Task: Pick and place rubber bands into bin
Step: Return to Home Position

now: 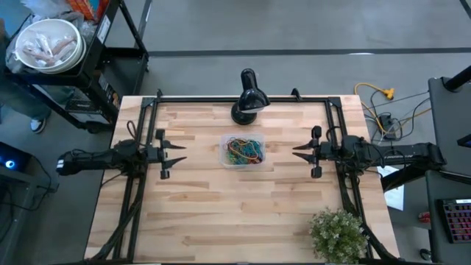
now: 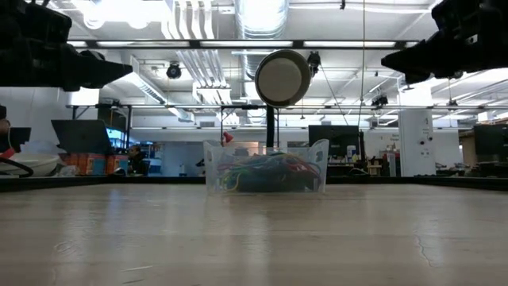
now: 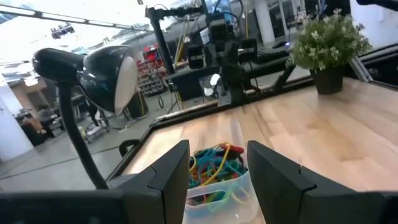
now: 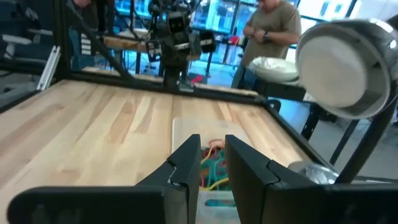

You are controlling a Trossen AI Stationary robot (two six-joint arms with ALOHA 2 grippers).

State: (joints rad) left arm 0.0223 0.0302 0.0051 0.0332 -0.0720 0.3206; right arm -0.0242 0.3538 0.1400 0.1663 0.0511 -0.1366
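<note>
From above, the clear bin sits mid-table on the wooden table, just in front of the black desk lamp, with the tangle of coloured rubber bands inside it. The left gripper and right gripper point at it from either side, well apart from it and holding nothing. A potted plant is cut off at the near right corner. At table height both grippers hang high in the top corners as dark shapes, and I cannot make out their finger gaps there. The bands show through the bin's wall. The left wrist camera shows its fingers partly open, empty, hiding part of the bin. The right wrist camera shows a narrower gap, also empty, and a person stands beyond the table.
</note>
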